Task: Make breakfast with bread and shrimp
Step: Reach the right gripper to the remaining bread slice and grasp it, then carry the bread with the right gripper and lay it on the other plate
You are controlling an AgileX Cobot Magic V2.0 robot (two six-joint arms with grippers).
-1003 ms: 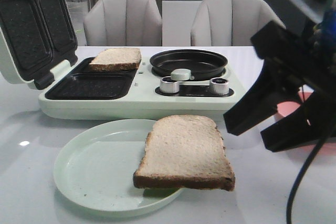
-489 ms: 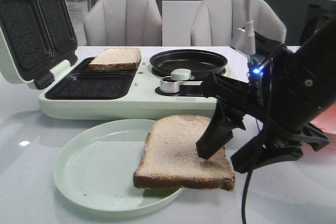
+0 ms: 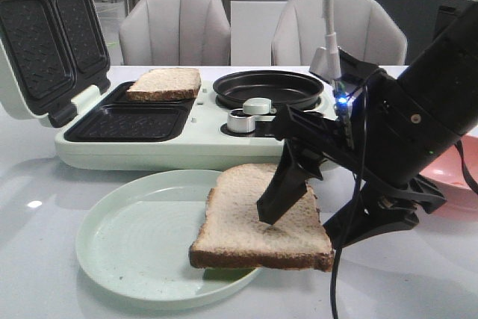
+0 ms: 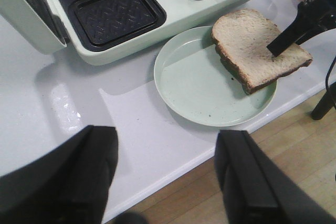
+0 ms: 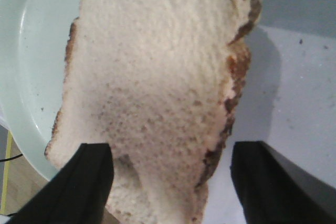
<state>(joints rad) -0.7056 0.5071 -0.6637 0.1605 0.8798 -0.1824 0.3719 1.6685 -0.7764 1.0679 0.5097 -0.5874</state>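
One bread slice (image 3: 246, 218) lies on the right edge of a pale green plate (image 3: 127, 237), hanging over the rim. My right gripper (image 3: 299, 229) is open around the slice's right side: one finger is over its top, the other beside its right crust. In the right wrist view the slice (image 5: 157, 77) fills the gap between the open fingers (image 5: 89, 182). The second slice (image 3: 164, 84) lies in the far well of the sandwich maker. My left gripper (image 4: 168, 182) is open and empty above the table's front edge. No shrimp shows.
The mint sandwich maker (image 3: 187, 151) stands behind the plate with its lid (image 3: 45, 35) open and its near well (image 3: 131, 121) empty. A black pan (image 3: 269, 87) sits on its right half. A pink bowl (image 3: 448, 173) is at the right, behind my right arm.
My right gripper has come in from the right, moving left and down until its open fingers straddle the right side of the plate's bread slice. The bread has not moved.
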